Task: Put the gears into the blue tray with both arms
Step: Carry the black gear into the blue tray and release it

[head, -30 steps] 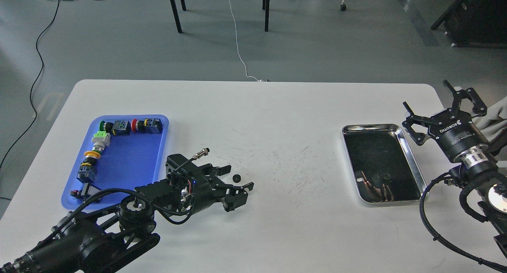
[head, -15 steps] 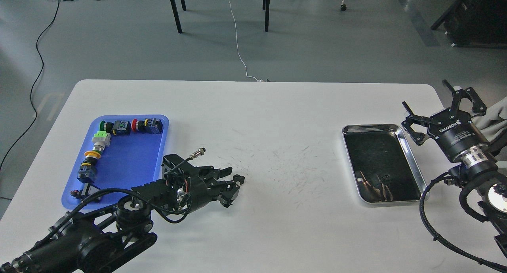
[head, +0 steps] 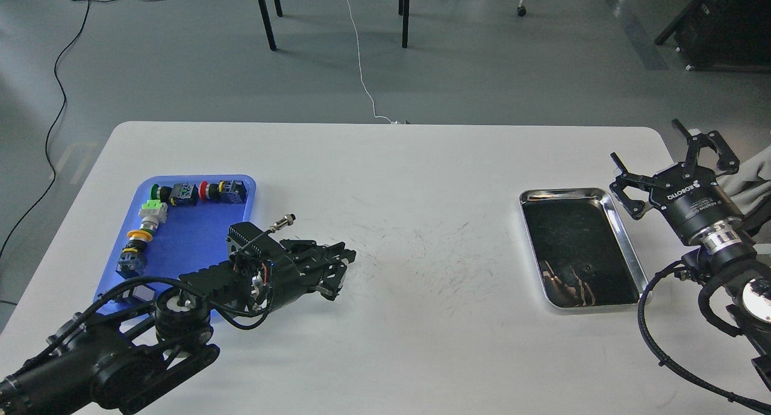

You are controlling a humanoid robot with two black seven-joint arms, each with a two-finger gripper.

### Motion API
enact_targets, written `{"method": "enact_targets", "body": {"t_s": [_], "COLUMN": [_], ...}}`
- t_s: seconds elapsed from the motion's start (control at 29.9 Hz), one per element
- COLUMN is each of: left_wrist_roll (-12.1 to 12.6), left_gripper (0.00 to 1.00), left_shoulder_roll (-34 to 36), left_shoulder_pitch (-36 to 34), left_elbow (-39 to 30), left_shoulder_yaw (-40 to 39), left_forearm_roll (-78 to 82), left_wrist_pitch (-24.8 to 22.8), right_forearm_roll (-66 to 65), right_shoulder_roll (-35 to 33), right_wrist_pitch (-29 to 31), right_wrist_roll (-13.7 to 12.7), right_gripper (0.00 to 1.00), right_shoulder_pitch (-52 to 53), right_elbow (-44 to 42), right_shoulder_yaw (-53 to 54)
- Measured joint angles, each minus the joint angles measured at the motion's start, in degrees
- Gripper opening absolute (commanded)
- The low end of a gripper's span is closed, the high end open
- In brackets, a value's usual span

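— On the desk, where is our left gripper?
— Just right of the tray, fingers drawn together — we cannot see a gear between them, so what it holds we cannot tell.
— And our right gripper?
— Beside the silver tray, fingers spread, holding nothing.

One rectangular blue plastic tray, one shiny silver metal tray, one white table, two black robot arms.
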Motion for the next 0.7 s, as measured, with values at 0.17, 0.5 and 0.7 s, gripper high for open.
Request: {"method": "enact_targets", "body": {"t_s": [0.17,0.5,0.7], "left_wrist_roll": [-0.07,-1.03,-1.45], "left_gripper": [0.01,0.02,0.02], "left_shoulder_roll": [9.88,20.20,18.75], "left_shoulder_pitch": [-0.81,-0.14,0.35], "left_elbow": [-5.65,2.69,10.62], "left_shoulder_yaw": [-1.44,-2.09,-0.23], "left_forearm_roll": [0.00,0.01,-2.46], "left_wrist_pitch": [1.46,9.29,10.41], "right_forearm_roll": [0.00,0.00,0.00], "right_shoulder_roll": [-0.16,-0.16,-0.16], "right_wrist_pitch": [0.00,0.00,0.01], "right_wrist_roll": [0.00,0.00,0.00], "right_gripper": [0.96,0.96,0.96], "right_shoulder_pitch": [0.00,-0.09,0.01], "right_elbow": [0.56,1.29,1.32], "right_shoulder_yaw": [0.08,0.09,0.02]}}
